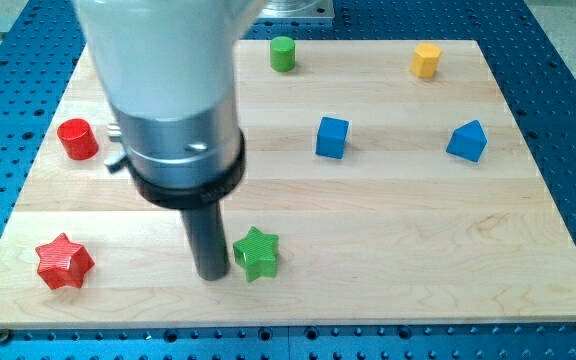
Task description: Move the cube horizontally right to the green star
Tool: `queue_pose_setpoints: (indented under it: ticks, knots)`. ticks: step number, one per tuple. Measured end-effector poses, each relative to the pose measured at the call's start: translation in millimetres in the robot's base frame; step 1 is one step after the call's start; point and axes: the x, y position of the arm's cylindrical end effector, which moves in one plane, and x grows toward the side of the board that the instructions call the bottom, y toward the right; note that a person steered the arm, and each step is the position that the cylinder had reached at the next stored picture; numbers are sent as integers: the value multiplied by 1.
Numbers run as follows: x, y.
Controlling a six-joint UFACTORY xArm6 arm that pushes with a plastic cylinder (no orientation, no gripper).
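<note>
A blue cube (332, 137) sits on the wooden board (388, 240) right of centre, toward the view's top. A green star (256, 252) lies below and to the left of it, near the view's bottom. My tip (212, 274) rests on the board just left of the green star, very close to it or touching it; I cannot tell which. The tip is well below and left of the blue cube. The arm's wide body hides the board's upper left part.
A red cylinder (77, 138) stands at the left edge. A red star (64, 262) lies at the bottom left. A green cylinder (283, 53) and a yellow block (426, 60) stand along the top. A blue prism-like block (467, 141) sits at the right.
</note>
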Motion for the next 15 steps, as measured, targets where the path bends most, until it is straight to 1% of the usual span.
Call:
queue_pose_setpoints:
  ticks: [1,2,4,5,6,8,9,10,11,12,13,14,15]
  knots:
    - [-27,6]
    - [-30,26]
    - [-27,48]
    - [-67,49]
    - [-119,42]
    - [-163,42]
    - [-166,79]
    - [-166,133]
    - [-183,171]
    - [-191,200]
    - [-190,213]
    - [-178,213]
    - [-139,213]
